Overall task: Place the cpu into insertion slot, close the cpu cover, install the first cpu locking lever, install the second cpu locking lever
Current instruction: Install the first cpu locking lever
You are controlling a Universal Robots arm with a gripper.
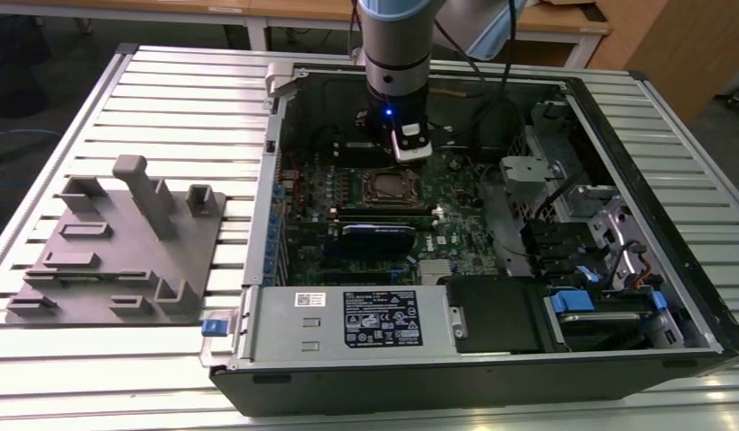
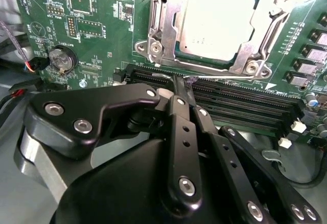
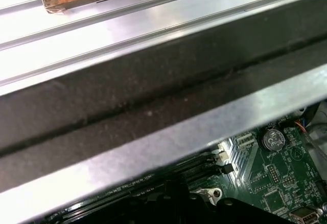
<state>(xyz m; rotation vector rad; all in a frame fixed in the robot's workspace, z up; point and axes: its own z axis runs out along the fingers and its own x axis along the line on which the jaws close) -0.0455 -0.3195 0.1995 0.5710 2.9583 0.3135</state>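
The cpu [image 2: 217, 22] sits in the insertion slot [image 1: 387, 186], cpu cover [image 2: 164, 29] down to hold it — the fingers [image 2: 179, 114] are closed together, tips against the thin locking lever [image 2: 230, 74], seemingly to push it.

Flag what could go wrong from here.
1. The black pincer has its tip at the thin silver locking lever, beside the long black memory slots; a slip might scrape them.
2. The silver metal cover frame lies over the dull silver-grey square cpu; uneven lever pressure might strain it.
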